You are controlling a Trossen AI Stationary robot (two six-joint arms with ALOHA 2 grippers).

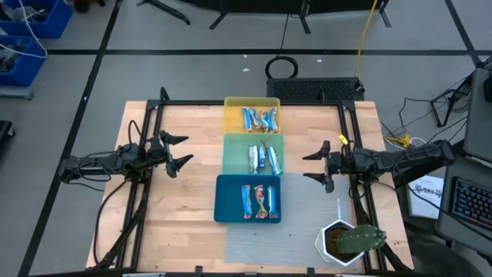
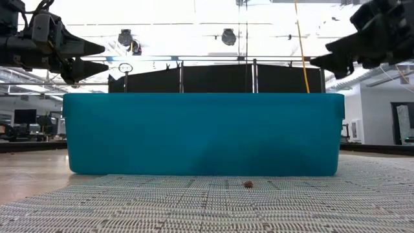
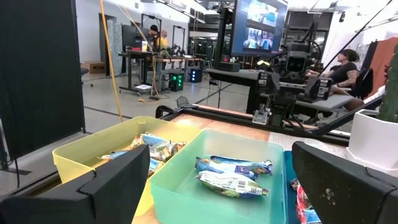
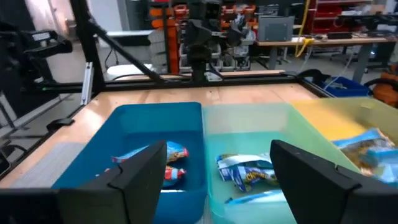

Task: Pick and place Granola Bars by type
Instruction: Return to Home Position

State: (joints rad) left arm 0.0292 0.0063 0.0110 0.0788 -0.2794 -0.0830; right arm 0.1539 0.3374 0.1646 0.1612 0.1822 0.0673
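Both spread wide, my left gripper [image 1: 188, 149] and right gripper [image 1: 306, 167] hover either side of the trays [image 1: 233, 158] of granola bars [image 1: 260, 201].

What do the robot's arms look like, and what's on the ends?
The left arm and the right arm are dark, thin and jointed. The left end effector and the right end effector each have two black pointed fingers, like a claw. Black cables trail from the arms.
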